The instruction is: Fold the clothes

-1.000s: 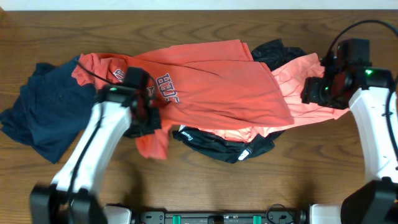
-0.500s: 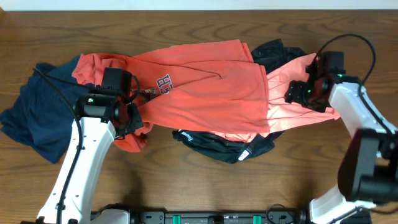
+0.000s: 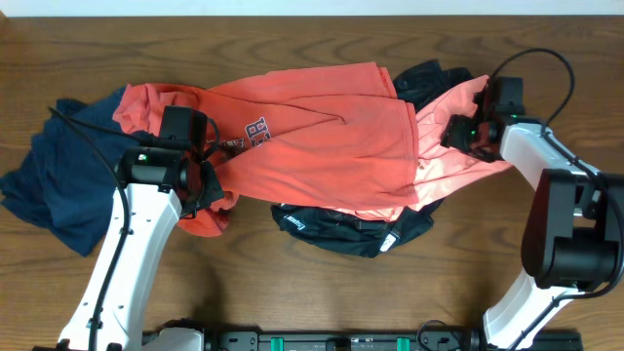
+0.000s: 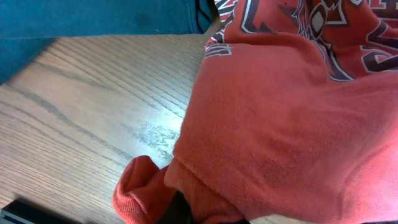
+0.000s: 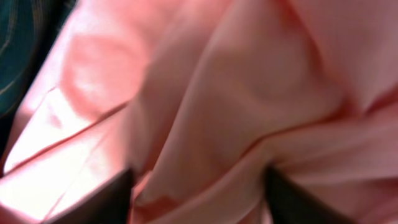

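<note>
An orange-red T-shirt (image 3: 331,136) with dark lettering lies across the middle of the table. My left gripper (image 3: 202,191) is shut on the shirt's lower left edge. In the left wrist view a fold of the shirt (image 4: 280,124) is bunched over the jaws (image 4: 181,210). A salmon-pink garment (image 3: 453,171) lies at the right, partly under the orange shirt. My right gripper (image 3: 458,133) sits low on its upper part. In the right wrist view the fingers (image 5: 199,196) stand apart, with pink cloth (image 5: 236,93) bunched between them.
A navy garment (image 3: 58,185) lies crumpled at the left. A black garment (image 3: 346,229) shows under the orange shirt at the front, and more black cloth (image 3: 429,80) at the back right. Bare wooden table (image 3: 292,292) runs along the front.
My left gripper pulled the orange shirt's left edge leftward, then held still. My right gripper moved left and down onto the pink garment, and the shirt's right edge drew back left.
</note>
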